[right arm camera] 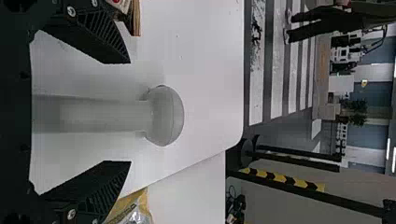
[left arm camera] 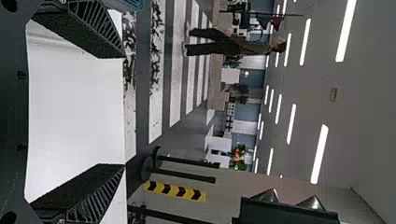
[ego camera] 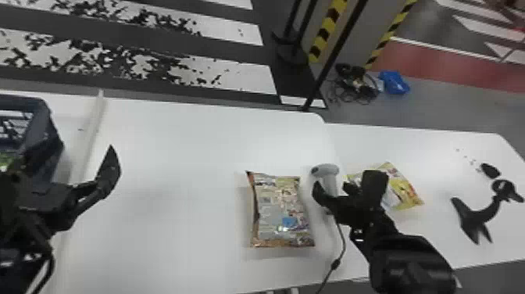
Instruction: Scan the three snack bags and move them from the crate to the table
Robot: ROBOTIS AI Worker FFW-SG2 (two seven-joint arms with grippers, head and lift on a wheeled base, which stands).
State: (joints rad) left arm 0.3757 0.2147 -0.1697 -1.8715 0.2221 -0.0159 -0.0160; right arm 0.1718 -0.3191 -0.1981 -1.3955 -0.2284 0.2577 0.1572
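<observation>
The left gripper (ego camera: 64, 168) is over the table's left side beside the crate (ego camera: 41, 125); in the left wrist view the left gripper (left arm camera: 125, 111) is open and empty. My right gripper (ego camera: 345, 188) stands open at the scanner (ego camera: 327, 171). In the right wrist view, the grey handle of the scanner (right arm camera: 107, 114) lies between the parted fingers of the right gripper (right arm camera: 130, 112), touching neither. A silvery-brown snack bag (ego camera: 278, 211) rests left of the scanner. Right of it, partly behind the right gripper, lies a yellow snack bag (ego camera: 408, 191). Something green (ego camera: 4, 159) shows inside the crate.
The scanner's cable (ego camera: 343, 238) runs toward the front edge. A black stand (ego camera: 480, 216) and a small black object (ego camera: 490, 170) are on the right-hand table (ego camera: 437, 156). A raised strip (ego camera: 89, 133) crosses the tabletop near the crate. Black poles rise beyond the tables.
</observation>
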